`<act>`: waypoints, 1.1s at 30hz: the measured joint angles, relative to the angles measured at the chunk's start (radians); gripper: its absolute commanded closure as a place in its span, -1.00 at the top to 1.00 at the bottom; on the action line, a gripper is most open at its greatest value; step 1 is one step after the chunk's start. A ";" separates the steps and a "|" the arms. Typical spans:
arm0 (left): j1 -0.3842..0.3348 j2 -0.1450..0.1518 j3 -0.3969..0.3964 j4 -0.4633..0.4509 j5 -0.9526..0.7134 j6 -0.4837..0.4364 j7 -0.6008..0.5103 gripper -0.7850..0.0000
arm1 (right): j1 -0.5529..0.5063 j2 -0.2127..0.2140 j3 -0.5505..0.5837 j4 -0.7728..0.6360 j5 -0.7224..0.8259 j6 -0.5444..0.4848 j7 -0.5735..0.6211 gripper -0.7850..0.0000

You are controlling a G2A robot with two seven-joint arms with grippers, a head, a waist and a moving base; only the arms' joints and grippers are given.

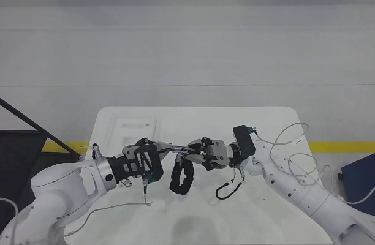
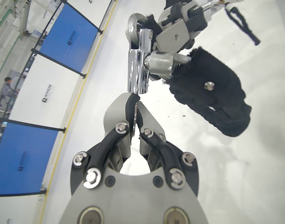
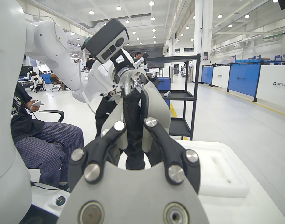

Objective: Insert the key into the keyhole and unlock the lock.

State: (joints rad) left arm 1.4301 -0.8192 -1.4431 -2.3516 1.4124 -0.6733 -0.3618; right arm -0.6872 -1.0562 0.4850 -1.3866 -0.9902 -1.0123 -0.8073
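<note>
Over table (image 1: 267, 122), left end effector (image 2: 134, 104) w/ key (image 2: 135, 111) at lock (image 2: 137, 71).

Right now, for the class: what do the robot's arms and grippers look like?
Both arms are glossy white shells; thin white cables run along the right arm. The left gripper and right gripper match: grey metal palm plate, black linkage bars, round silver bolts, pale tapering fingers.

Sleeved chain (image 1: 182, 177) hangs under lock (image 2: 137, 71), cord loop (image 2: 254, 38) just beside, passage along table (image 1: 236, 119) far edge.
</note>
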 measured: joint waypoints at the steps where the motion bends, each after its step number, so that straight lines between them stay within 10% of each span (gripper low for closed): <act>1: -0.006 -0.001 0.010 0.000 0.036 0.012 0.003 -1.00 | 0.000 0.000 0.000 0.000 0.000 0.000 0.000 -1.00; 33: -0.056 -0.034 0.155 0.002 0.613 0.231 0.182 -1.00 | -0.072 -0.013 0.043 -0.041 0.174 0.000 0.055 -1.00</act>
State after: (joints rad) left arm 1.3745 -0.8532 -1.2881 -2.3500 2.0258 -0.4424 -0.1799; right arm -0.7590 -1.0697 0.5276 -1.4271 -0.8163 -1.0123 -0.7520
